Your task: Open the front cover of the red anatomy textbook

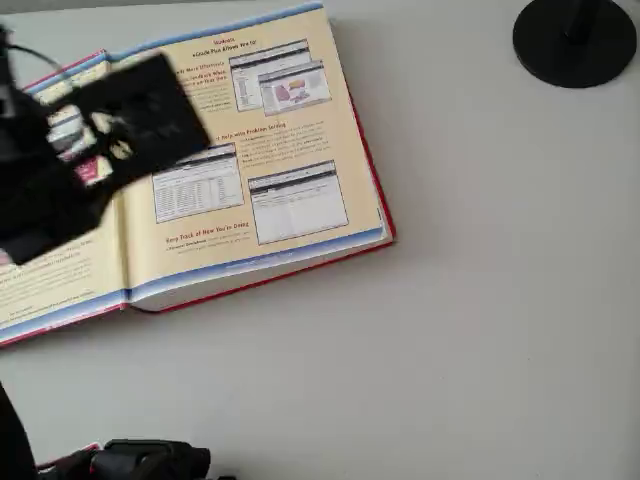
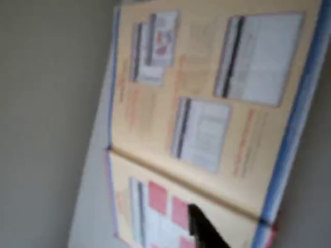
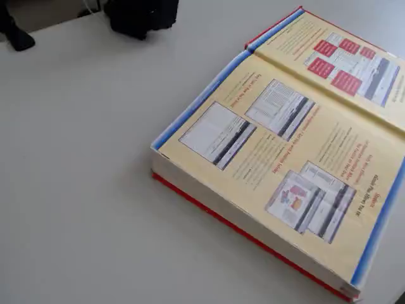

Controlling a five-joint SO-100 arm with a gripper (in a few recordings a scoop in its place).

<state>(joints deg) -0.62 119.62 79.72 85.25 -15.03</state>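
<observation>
The red anatomy textbook point(image 1: 270, 190) lies open on the pale table, its tan-yellow endpaper with screenshots facing up point(image 3: 266, 158). The front cover point(image 1: 55, 280) is folded out flat beside the page block, and its inner side shows red boxes point(image 3: 345, 60) point(image 2: 155, 204). My gripper point(image 1: 120, 130) is a dark blurred shape hovering above the cover and the spine fold in the overhead view. One dark fingertip point(image 2: 204, 230) pokes in at the bottom of the wrist view, above the cover. The jaws are too blurred to tell whether they are open or shut.
A black round stand base point(image 1: 575, 40) sits at the table's far right corner in the overhead view. A black block point(image 3: 142, 16) and a small dark foot point(image 3: 16, 35) stand at the table's back in the fixed view. Bare table lies right of the book.
</observation>
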